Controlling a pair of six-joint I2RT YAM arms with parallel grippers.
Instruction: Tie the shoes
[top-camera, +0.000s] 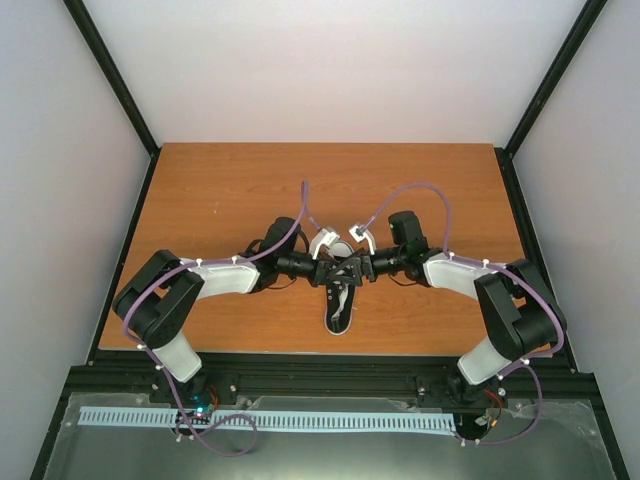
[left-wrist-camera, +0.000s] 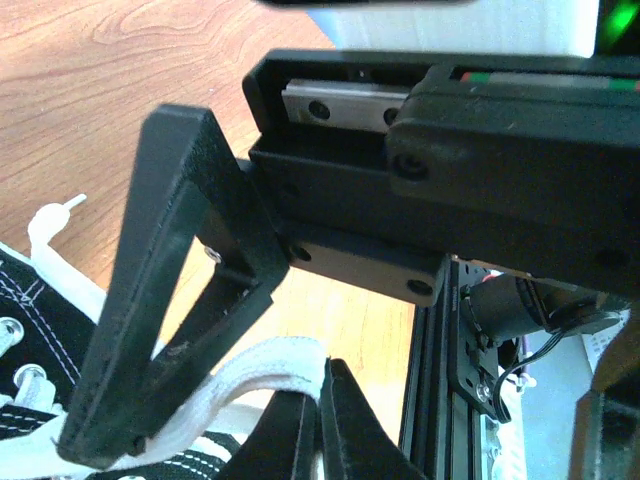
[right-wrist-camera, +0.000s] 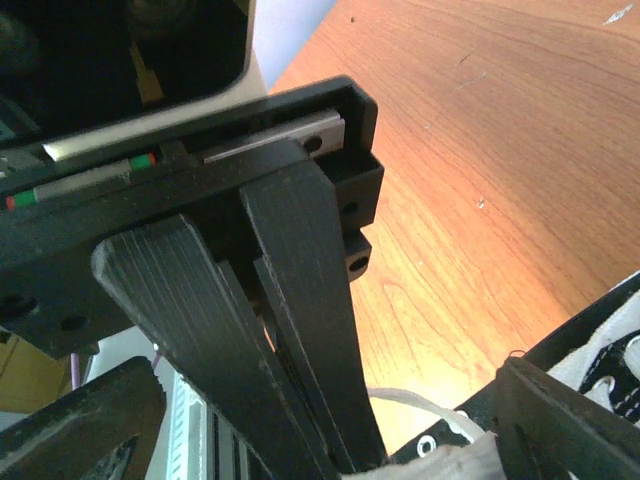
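Observation:
The black sneaker (top-camera: 340, 308) lies at the table's near middle, its white laces loose. Both grippers meet just above its far end. My left gripper (top-camera: 330, 268) is shut on a white lace (left-wrist-camera: 260, 365); in the left wrist view its two fingers (left-wrist-camera: 320, 420) pinch the lace, with the shoe's eyelets (left-wrist-camera: 15, 395) at lower left. My right gripper (top-camera: 352, 267) is open, and its fingers (right-wrist-camera: 560, 420) straddle the left gripper's shut fingers (right-wrist-camera: 300, 300). The lace (right-wrist-camera: 450, 462) and the shoe's edge (right-wrist-camera: 610, 370) show at the bottom right of the right wrist view.
The wooden table (top-camera: 220, 200) is walled by white panels with black corner posts. A black rail frame (top-camera: 330, 370) runs along the near edge, with a white slotted cable duct (top-camera: 270, 420) in front of it. Purple cables loop over both arms.

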